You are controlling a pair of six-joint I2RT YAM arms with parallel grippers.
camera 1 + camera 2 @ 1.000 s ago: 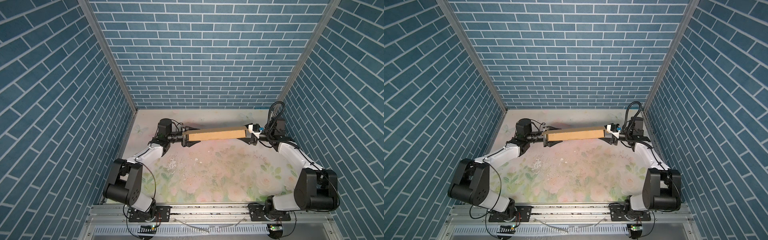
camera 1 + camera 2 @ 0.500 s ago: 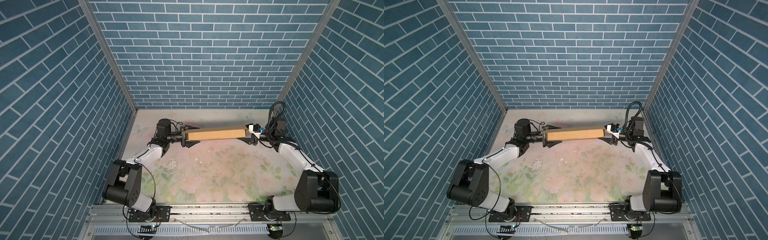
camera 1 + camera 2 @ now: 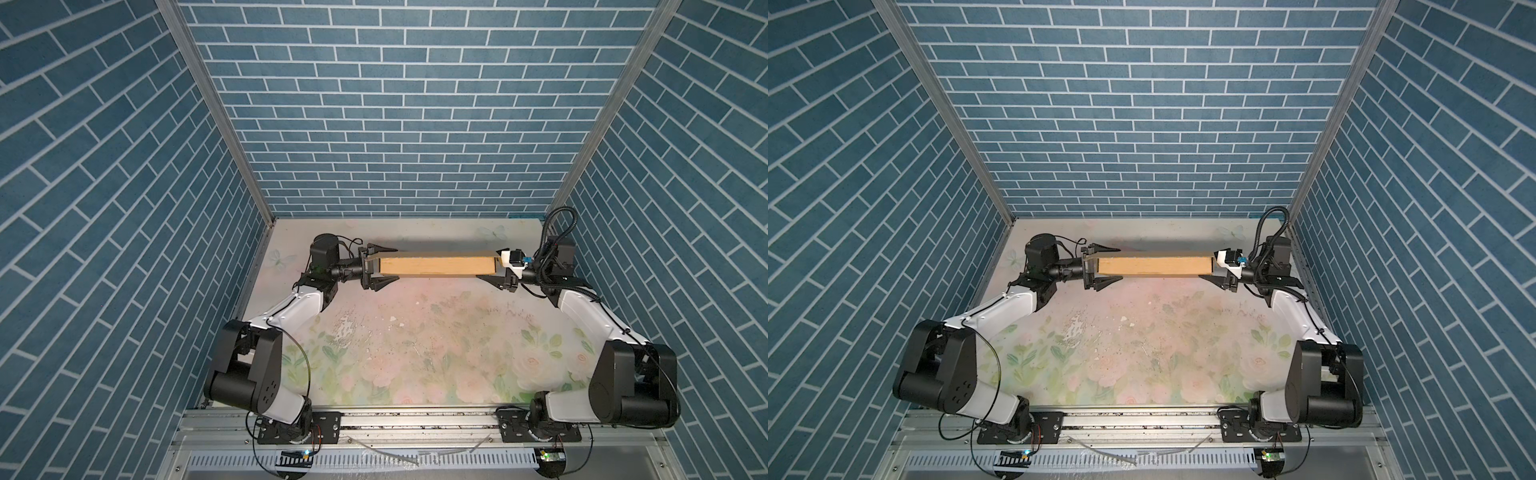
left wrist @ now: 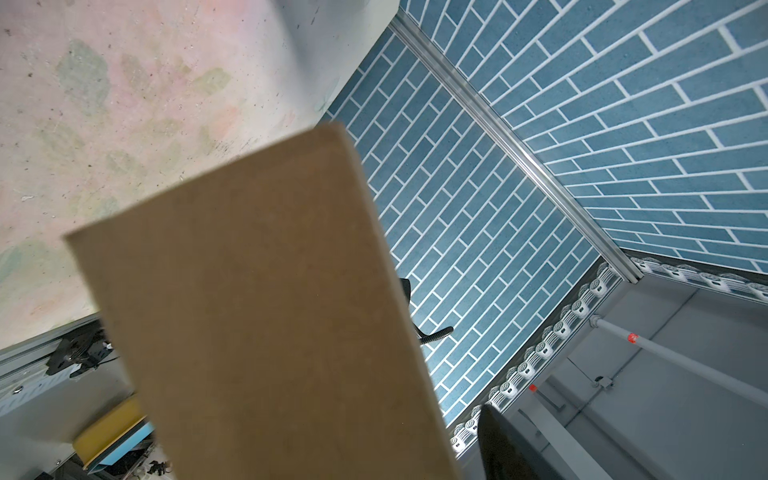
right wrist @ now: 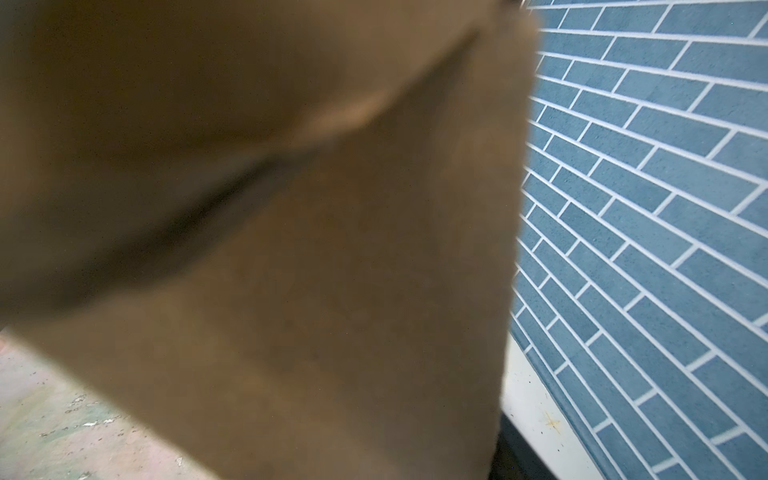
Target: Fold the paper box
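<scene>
Enclosure: three walls of blue brick-pattern panelling (image 3: 395, 104), joined by grey aluminium corner posts (image 3: 218, 112). Floor is a pale, scuffed floral-print mat (image 3: 415, 340). Grey metal rail (image 3: 415, 432) along the front. Lighting even.

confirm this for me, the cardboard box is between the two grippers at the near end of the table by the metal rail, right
Not quite. The cardboard box is between the left gripper and the right gripper, but at the far end of the table, close to the brick back wall, not by the metal rail. Both top views show it.
</scene>
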